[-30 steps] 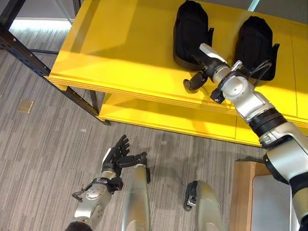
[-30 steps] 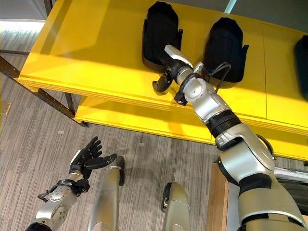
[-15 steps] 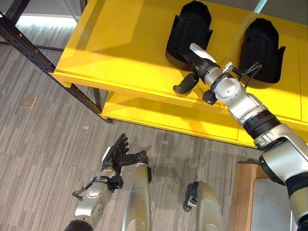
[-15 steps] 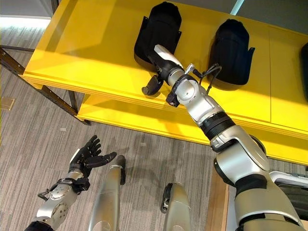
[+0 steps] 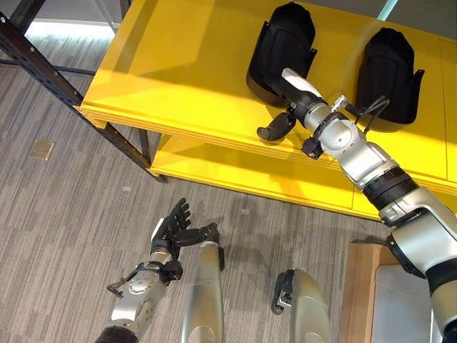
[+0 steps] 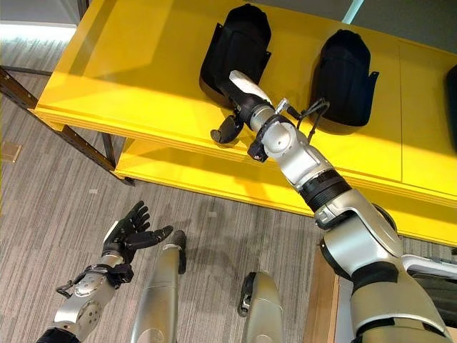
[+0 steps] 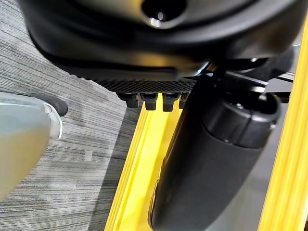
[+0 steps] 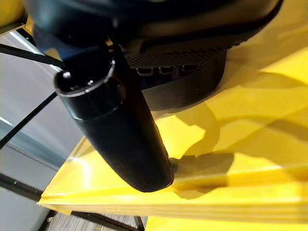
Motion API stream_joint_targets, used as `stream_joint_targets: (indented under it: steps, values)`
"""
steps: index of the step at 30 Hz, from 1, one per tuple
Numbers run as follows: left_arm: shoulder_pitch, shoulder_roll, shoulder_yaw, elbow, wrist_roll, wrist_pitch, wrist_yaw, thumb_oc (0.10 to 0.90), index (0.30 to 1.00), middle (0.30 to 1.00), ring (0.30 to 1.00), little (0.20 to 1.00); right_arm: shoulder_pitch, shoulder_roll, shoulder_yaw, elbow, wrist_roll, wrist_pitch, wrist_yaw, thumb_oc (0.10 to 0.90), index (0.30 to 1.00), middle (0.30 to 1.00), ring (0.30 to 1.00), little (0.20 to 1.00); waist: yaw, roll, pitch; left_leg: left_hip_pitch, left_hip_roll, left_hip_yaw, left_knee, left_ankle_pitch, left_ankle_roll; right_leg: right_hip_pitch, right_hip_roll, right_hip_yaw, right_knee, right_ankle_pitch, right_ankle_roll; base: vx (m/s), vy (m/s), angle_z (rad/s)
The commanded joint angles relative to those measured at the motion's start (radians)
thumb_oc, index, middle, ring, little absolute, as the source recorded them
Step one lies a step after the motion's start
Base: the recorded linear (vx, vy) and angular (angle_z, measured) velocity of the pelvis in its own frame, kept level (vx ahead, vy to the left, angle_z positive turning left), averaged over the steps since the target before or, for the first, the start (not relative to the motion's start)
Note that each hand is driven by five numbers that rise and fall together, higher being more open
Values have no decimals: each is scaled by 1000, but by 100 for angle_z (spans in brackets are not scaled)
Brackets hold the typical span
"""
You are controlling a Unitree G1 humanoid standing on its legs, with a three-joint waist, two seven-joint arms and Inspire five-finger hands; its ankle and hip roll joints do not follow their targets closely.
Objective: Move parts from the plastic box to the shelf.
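Note:
Two black moulded parts lie on the top board of the yellow shelf (image 5: 178,78): a left part (image 5: 284,39) and a right part (image 5: 389,61). My right hand (image 5: 291,106) reaches over the shelf's front edge to the near end of the left part, fingers straight against it. Its thumb (image 5: 273,129) hangs free over the board, clear of the part (image 8: 192,91). My left hand (image 5: 171,230) floats low over the floor, fingers spread and holding nothing.
A third black part (image 6: 452,89) lies at the shelf's far right. A lower yellow board (image 5: 235,171) juts out beneath. The black metal shelf post (image 5: 43,71) slants at left. A wooden box edge (image 5: 360,293) stands at lower right. A small tan tile (image 5: 38,153) lies on the carpet.
The camera shifted a little between the earliest frames and now. My right hand stays at the left part's near end with its thumb off it. The left hand has not moved.

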Motion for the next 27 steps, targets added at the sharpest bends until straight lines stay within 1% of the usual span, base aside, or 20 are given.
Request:
stream_joint_targets:
  steps: [1, 17, 21, 23, 27]
  values:
    - [-10, -14, 3, -43, -2, -69, -2, 900, 1000, 1000, 1000, 1000, 12, -22, -52, -49, -15, -50, 3, 900, 1000, 1000, 1000, 1000, 3, -20, -37, 30, 64, -47, 109, -157, -10, -6, -21, 14, -95, 113, 0, 0, 0, 0]
    - [-4, -16, 15, -51, 5, -68, -7, 900, 1000, 1000, 1000, 1000, 19, -62, -58, -68, -41, -51, 12, 900, 1000, 1000, 1000, 1000, -5, -26, -42, 28, 65, -47, 112, -161, -11, -12, -20, 16, -92, 113, 1, 0, 0, 0]
    - [-3, -16, 16, -50, 6, -70, -6, 900, 1000, 1000, 1000, 1000, 8, -80, -49, -80, -58, -51, 16, 900, 1000, 1000, 1000, 1000, -6, -28, -43, 27, 66, -45, 113, -161, -11, -13, -20, 15, -90, 113, 0, 0, 0, 0]
    - [-2, -18, 22, -51, 6, -69, -8, 900, 1000, 1000, 1000, 1000, -8, -108, -39, -96, -75, -52, 22, 900, 1000, 1000, 1000, 1000, -9, -31, -43, 28, 68, -45, 112, -160, -13, -15, -20, 17, -89, 113, -1, 0, 0, 0]
    - [-4, -17, 23, -52, 6, -70, -8, 900, 1000, 1000, 1000, 1000, -15, -122, -37, -103, -79, -51, 25, 900, 1000, 1000, 1000, 1000, -10, -33, -43, 27, 69, -45, 113, -160, -14, -19, -18, 17, -86, 112, -1, 0, 0, 0]
